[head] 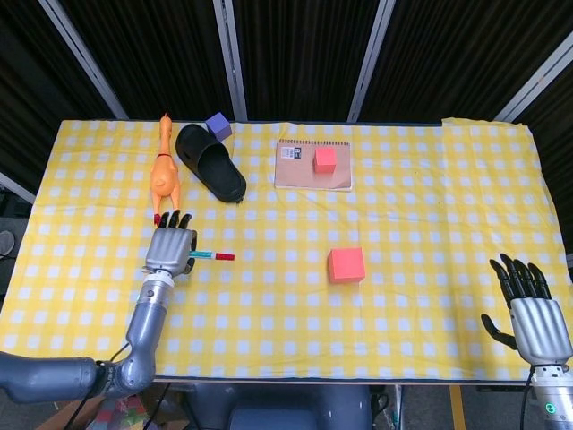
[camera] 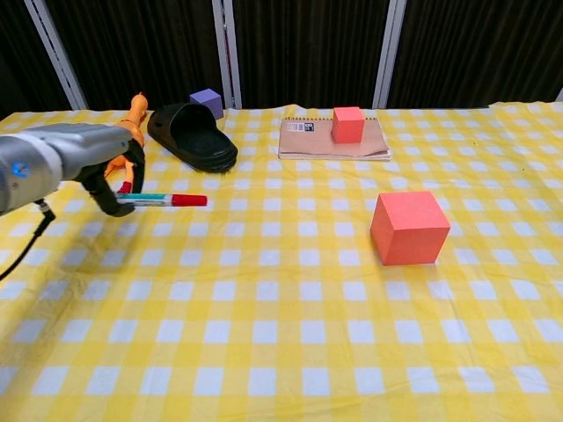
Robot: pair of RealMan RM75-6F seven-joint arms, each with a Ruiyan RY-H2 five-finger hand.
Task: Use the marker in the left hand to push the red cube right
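Note:
The red cube (head: 346,265) (camera: 409,228) sits on the yellow checked tablecloth right of centre, with nothing touching it. My left hand (head: 170,250) (camera: 113,180) is far to its left and holds the marker (head: 212,255) (camera: 164,200), whose red cap points right toward the cube. A wide gap of cloth separates the marker tip from the cube. My right hand (head: 530,311) hangs off the table's front right corner with its fingers spread and nothing in it; only the head view shows it.
A notebook (head: 312,165) (camera: 334,140) with a smaller red cube (head: 325,159) (camera: 348,124) on it lies at the back centre. A black slipper (head: 210,162) (camera: 192,136), a purple cube (head: 218,124) and a rubber chicken (head: 164,170) lie at the back left.

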